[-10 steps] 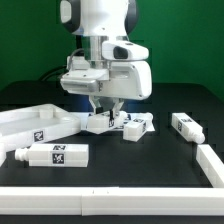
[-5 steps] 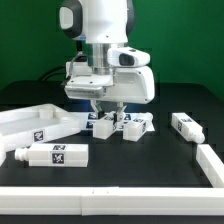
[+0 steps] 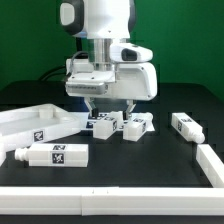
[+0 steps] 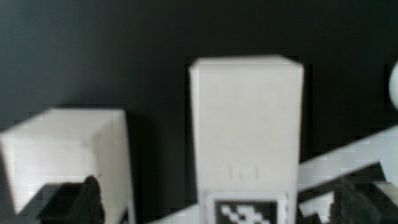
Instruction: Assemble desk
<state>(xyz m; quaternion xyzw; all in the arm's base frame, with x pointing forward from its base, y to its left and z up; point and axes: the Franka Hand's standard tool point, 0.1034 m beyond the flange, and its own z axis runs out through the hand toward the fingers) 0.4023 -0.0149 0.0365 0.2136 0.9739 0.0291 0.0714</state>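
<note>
Blocky white desk leg [image 4: 246, 110], square tag [image 4: 251, 210] around its middle, free within the wide-open end effector [image 3: 106, 114].

Robot lab, green backdrop [image 3: 30, 40], black tabletop [image 3: 150, 155], white border rail [image 3: 120, 196]

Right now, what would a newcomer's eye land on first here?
The big white robot arm at the centre, its gripper open above a huddle of tagged white legs. The desk slab lies at the exterior view's left, with one more leg in front of it and another at the exterior view's right.
</note>
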